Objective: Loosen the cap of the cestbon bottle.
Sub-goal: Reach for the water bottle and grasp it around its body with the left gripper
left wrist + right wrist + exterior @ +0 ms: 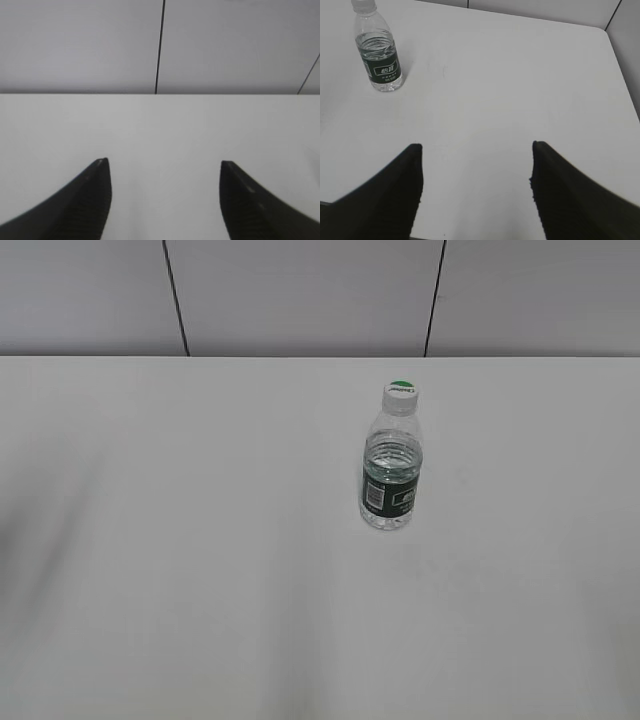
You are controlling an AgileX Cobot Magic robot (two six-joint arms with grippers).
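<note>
Right pincer [476, 150] agape, empty | left pincer [164, 165] agape | cestbon bottle [378, 50] well apart, slightly right of centre

Worktop [200, 570]: plain white, matte. Wall panels [300, 295] behind: pale grey, divided by thin dark vertical seams.
</note>
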